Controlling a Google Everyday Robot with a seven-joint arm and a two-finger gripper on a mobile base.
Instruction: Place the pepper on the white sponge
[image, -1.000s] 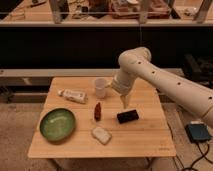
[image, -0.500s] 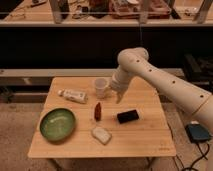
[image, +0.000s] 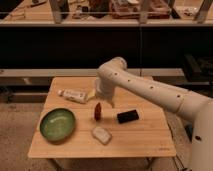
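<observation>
The gripper (image: 103, 100) hovers mid-desk just over the pepper (image: 97, 111), open and empty; descend straight, take its middle, carry to the front-edge sponge (image: 101, 134)

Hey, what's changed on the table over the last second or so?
The gripper has swung left in the picture, from near the black block toward the pepper, and now hangs just above it, covering the white cup. Nothing was grabbed or let go. The pepper, white sponge, black block, tube and green bowl stayed put.
</observation>
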